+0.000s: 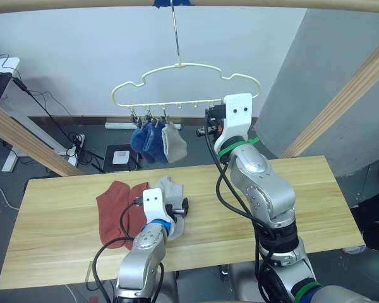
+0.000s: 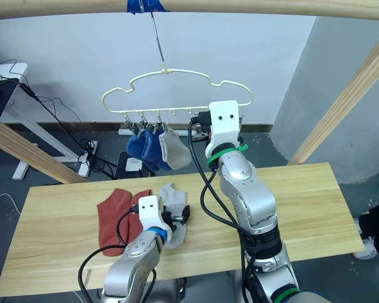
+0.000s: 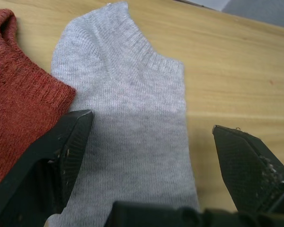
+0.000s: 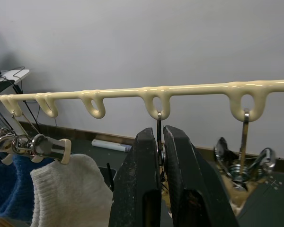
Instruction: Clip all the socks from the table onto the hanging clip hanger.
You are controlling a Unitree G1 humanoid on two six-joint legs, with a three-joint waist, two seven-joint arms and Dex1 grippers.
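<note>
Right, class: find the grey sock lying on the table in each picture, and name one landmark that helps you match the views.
Left eye view: grey sock at table centre, under the left gripper.
Right eye view: same spot, right of the rust-red socks.
Left wrist view: between the open fingers.
Right wrist view: not in it.
Shared landmark: the rust-red socks touching its edge.

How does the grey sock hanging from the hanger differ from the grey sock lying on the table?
1. The hanging grey sock dangles from a clip on the hanger; the table grey sock lies flat on the table.
2. The hanging one sits beside two blue socks; the table one touches the red socks.
3. The open left tool straddles the table one; no tool touches the hanging one.

Both are light grey knit.
</note>
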